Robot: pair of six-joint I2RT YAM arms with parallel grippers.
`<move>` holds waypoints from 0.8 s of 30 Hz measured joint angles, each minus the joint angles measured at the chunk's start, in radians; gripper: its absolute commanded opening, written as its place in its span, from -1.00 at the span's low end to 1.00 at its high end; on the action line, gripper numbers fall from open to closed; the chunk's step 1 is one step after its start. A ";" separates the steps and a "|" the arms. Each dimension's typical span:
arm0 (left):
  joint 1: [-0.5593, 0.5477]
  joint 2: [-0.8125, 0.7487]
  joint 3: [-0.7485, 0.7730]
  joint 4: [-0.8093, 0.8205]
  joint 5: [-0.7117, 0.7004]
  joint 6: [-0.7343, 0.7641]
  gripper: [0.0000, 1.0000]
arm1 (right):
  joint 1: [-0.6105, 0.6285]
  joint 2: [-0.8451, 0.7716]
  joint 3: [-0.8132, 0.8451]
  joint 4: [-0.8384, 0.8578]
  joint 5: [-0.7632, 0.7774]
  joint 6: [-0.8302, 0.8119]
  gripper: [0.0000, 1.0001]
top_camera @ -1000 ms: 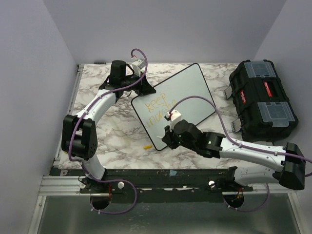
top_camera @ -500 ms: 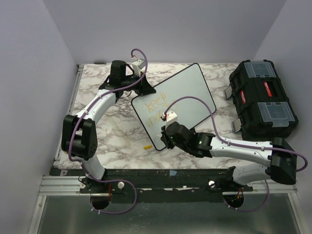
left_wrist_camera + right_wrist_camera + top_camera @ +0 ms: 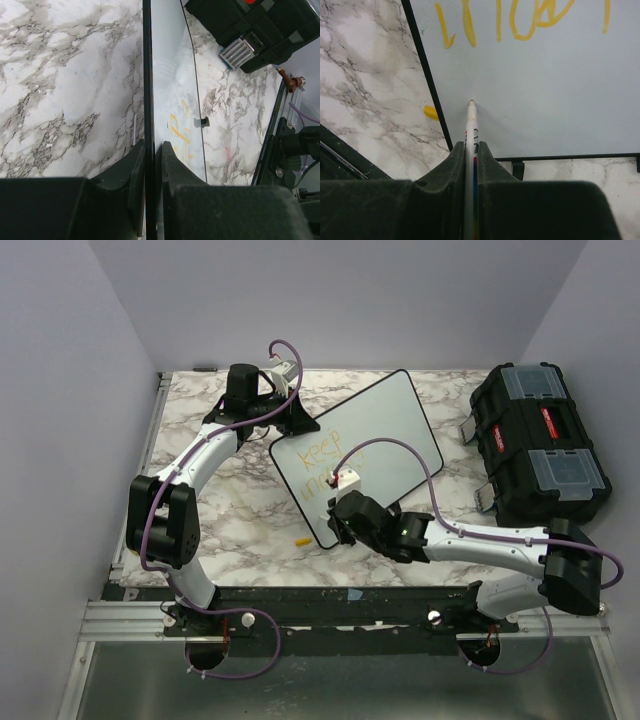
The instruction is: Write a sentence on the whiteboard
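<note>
Right wrist view: clamping marker (image 3: 470, 125) in right gripper (image 3: 470, 148), tip on whiteboard (image 3: 545, 100) under sentence (image 3: 520, 20); pinching whiteboard rim with left gripper (image 3: 151, 148).

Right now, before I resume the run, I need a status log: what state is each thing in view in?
whiteboard: rim clamped by the left gripper.
sentence: two yellow lines visible, bare board below.
marker: uncapped, tip at the bare board.
left gripper: shut on the whiteboard.
right gripper: shut on the marker.
toolbox: lid closed.

top: overhead, far | wrists: close, low | shared: whiteboard (image 3: 380, 410)
</note>
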 measured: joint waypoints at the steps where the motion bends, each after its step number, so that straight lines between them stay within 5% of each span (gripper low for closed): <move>1: 0.000 0.000 0.000 0.000 0.000 0.000 -1.00 | 0.000 0.006 0.000 0.000 0.000 0.000 -0.99; 24: 0.000 0.000 0.000 0.002 0.000 0.000 -1.00 | 0.000 0.011 -0.017 -0.021 -0.017 0.049 -0.99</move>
